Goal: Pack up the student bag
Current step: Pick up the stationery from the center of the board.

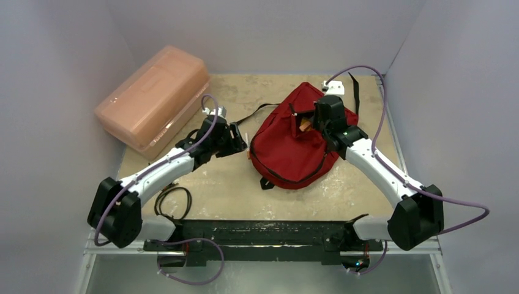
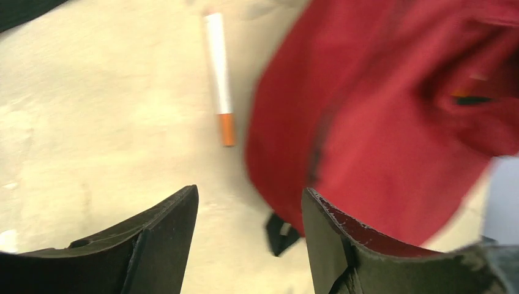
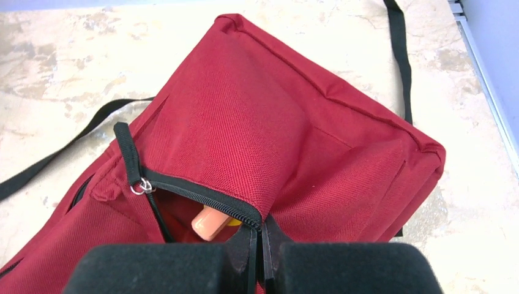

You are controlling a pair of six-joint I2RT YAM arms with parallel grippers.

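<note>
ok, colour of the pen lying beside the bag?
White pen with an orange end, clearest in the left wrist view.

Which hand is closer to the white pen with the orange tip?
Left. The left hand is open beside the pen; the right hand is over the bag, shut on its zipper edge.

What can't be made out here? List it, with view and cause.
1. Right wrist: the student bag contents. Only a peach end and a bit of something yellow show at the zipper opening; fabric covers the rest.
2. Left wrist: what the white orange-tipped stick is. The picture is blurred.
3. Top: what the pink box holds. Its cloudy lid hides it.
</note>
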